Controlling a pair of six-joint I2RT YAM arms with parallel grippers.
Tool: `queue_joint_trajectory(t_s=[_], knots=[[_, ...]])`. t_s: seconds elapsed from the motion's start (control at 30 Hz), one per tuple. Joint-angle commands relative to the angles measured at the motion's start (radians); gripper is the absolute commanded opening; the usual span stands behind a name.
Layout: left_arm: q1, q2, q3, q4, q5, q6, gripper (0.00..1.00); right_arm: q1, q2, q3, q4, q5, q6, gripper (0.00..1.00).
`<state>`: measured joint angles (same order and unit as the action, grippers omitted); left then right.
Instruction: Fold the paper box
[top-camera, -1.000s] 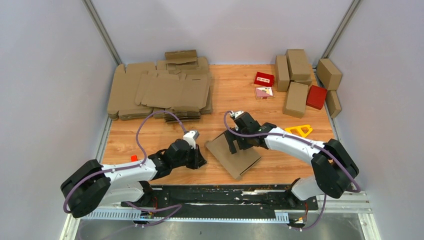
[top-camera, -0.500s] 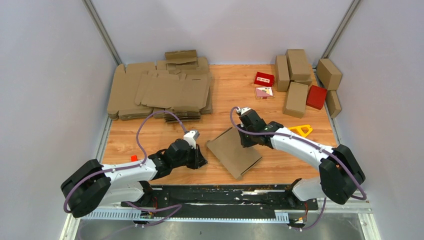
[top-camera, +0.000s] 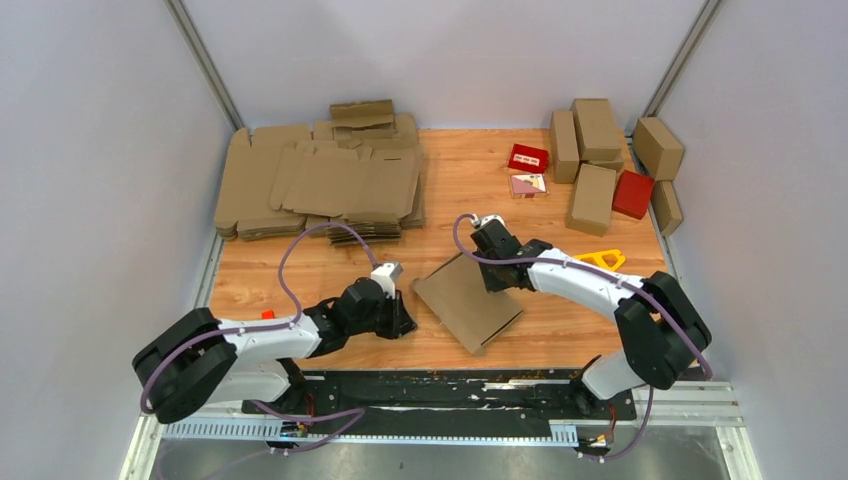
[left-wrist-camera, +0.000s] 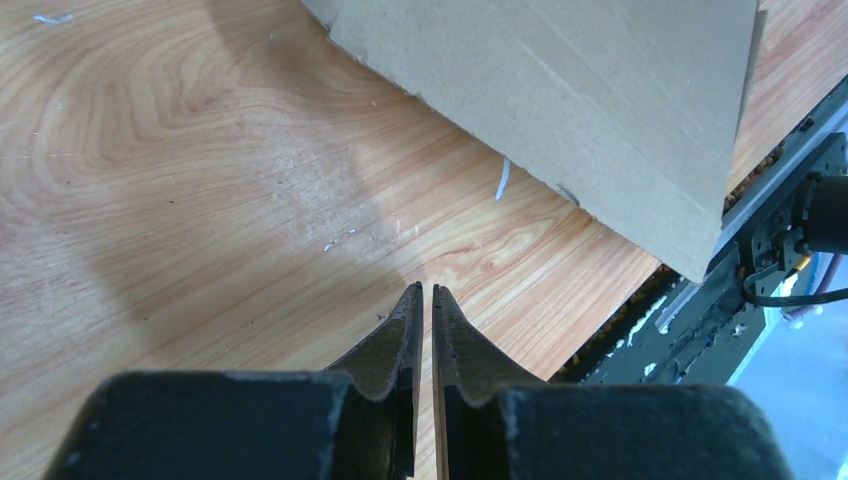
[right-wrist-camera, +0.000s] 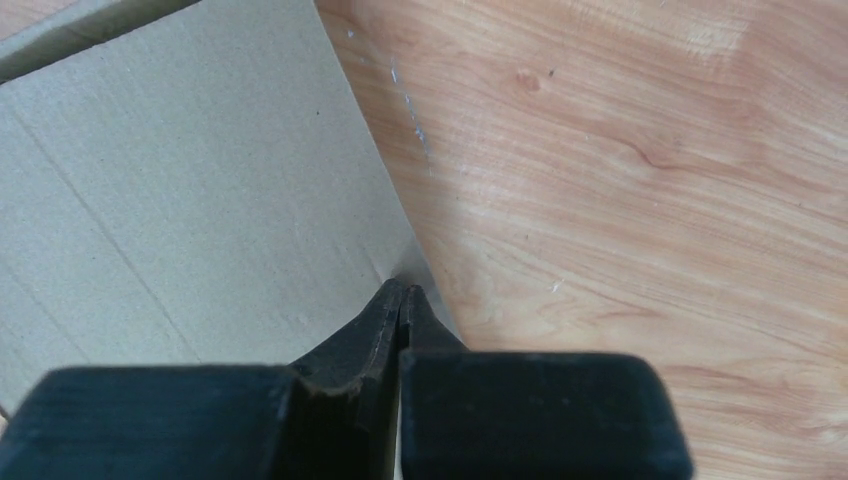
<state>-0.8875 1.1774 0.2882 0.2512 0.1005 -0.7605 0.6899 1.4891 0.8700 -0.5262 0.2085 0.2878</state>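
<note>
Your paper box (top-camera: 468, 305) is lying at a diagonal on the counter (top-camera: 460, 170), near the middle and between the two arms. The right gripper (top-camera: 497, 283) has its fingers (right-wrist-camera: 385, 315) clenched, with the tips right at the box's far right edge and nothing visibly between them. The left gripper (top-camera: 403, 325) is just left of the box and not touching it. Its fingers (left-wrist-camera: 405, 330) are pinched nearly together on nothing, above bare wood.

As for writing, the red box (top-camera: 528, 157) has a white label, but it's too small to read.

Counts:
- five finished brown boxes (top-camera: 597, 128) far right
- two red ones, including the red cube (top-camera: 632, 193)
- one small pale printed box (top-camera: 528, 184)
- one yellow triangle piece (top-camera: 598, 261)
- one pile of flat blanks (top-camera: 320, 180) far left
</note>
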Motion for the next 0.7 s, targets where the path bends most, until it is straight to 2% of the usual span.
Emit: queue_joint_trajectory(t_s=[0.0,0.23,0.5,0.67], knots=[[0.002,0.075,-0.001,0.128,0.026,-0.033,0.13,-0.012,0.073,-0.025,0.030,0.032,0.006,0.00],[-0.030,0.189,0.017,0.257,-0.023,-0.067,0.12,-0.074,0.082,-0.052,0.065,-0.040,0.006,0.00],[-0.034,0.352,0.011,0.497,-0.071,-0.129,0.12,-0.242,0.026,-0.129,0.179,-0.370,0.004,0.00],[-0.037,0.482,0.064,0.586,-0.078,-0.116,0.11,-0.298,0.038,-0.140,0.209,-0.474,0.004,0.00]])
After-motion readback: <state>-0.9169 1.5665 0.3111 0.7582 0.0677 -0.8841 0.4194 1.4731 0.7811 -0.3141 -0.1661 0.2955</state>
